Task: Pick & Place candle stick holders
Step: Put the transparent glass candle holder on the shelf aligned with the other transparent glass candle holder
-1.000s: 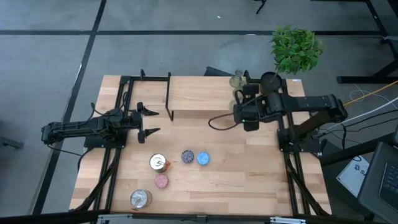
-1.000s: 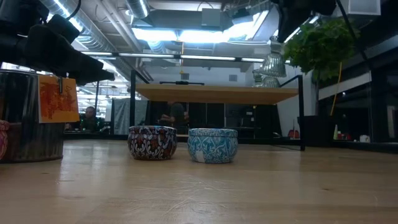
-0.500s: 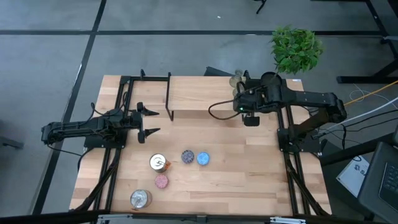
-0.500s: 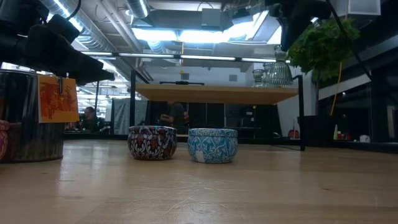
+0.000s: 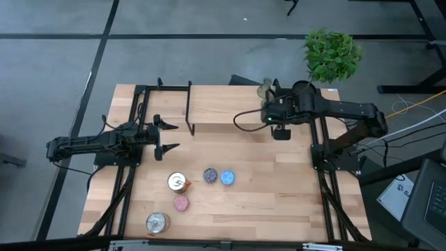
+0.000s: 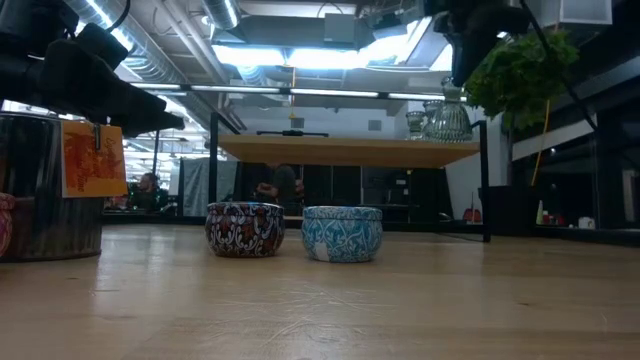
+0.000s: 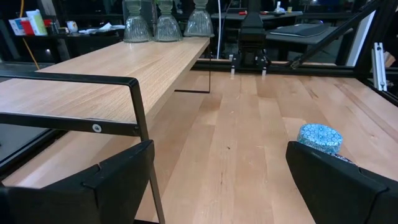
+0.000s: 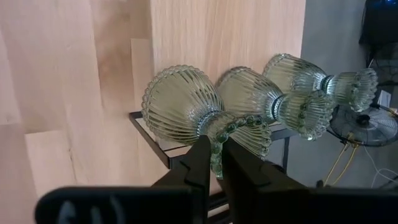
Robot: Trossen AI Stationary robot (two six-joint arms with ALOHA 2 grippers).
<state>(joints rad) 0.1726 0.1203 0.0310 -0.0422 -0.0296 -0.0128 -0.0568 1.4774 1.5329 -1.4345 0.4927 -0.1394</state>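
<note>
Three pale green ribbed glass candle stick holders (image 8: 180, 106) stand in a row at the right end of the raised wooden shelf (image 5: 223, 104); the left wrist view shows them too (image 7: 166, 25). My right gripper (image 8: 216, 144) is above that shelf end (image 5: 270, 104), shut on the nearest one. On the table's near half sit a blue holder (image 5: 227, 177), a purple-speckled one (image 5: 210, 174), a pink one (image 5: 181, 203) and two silvery ones (image 5: 178, 183) (image 5: 157, 223). My left gripper (image 5: 167, 136) waits open at the table's left. My right gripper pinches the beaded upper rim (image 8: 219, 138) of the nearest green holder between its two fingers, on the side facing the arm. The fingers come steeply from above. The holder stays upright, its wide ribbed base (image 6: 447, 128) down at the shelf top beside the other two.
A potted plant (image 5: 331, 52) stands past the table's far right corner, close to my right arm. The shelf's black metal legs (image 7: 140, 124) rise from the table. Bare wood lies between the shelf and the holders on the table.
My right gripper, still shut on the green holder, has swung toward the table's far edge and turned a little. The holder has come down from above the shelf and now stands in line with the other two at the shelf's right end.
</note>
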